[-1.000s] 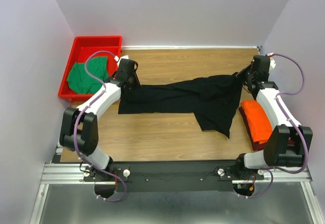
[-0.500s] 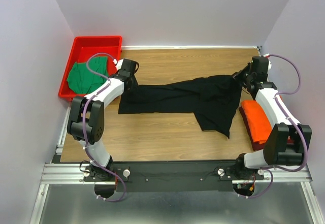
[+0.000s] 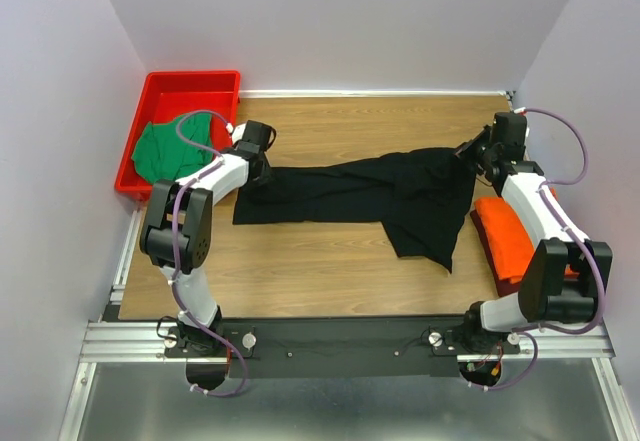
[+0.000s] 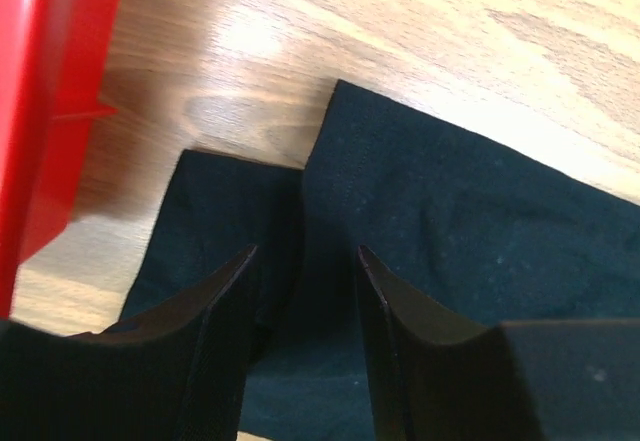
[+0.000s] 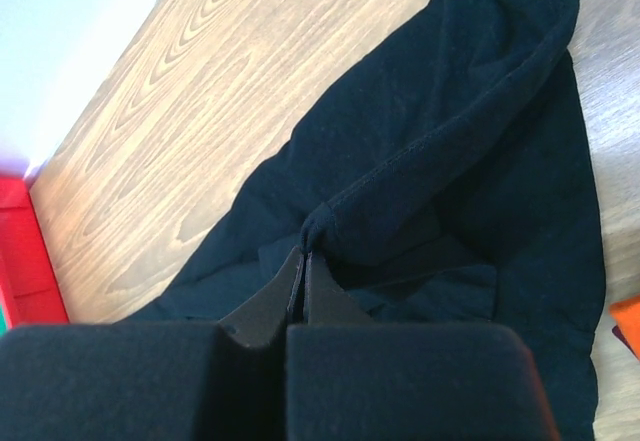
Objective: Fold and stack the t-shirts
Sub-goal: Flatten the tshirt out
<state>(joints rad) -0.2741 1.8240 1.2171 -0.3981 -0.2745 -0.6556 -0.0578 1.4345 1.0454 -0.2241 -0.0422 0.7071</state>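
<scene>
The black t-shirt lies stretched across the wooden table, partly bunched at its right end. My left gripper is open over the shirt's left edge, its fingers straddling the cloth. My right gripper is shut on a pinched hem of the black shirt and holds it up at the far right corner. The orange t-shirt lies folded at the right edge. The green t-shirt lies crumpled in the red tray.
The red plastic tray stands at the back left; its wall shows in the left wrist view, close to my left gripper. Walls close the table at the back and both sides.
The left arm's elbow has swung in toward the tray and the gripper come down over the shirt's left edge. The right gripper has shifted slightly, still holding the hem.
</scene>
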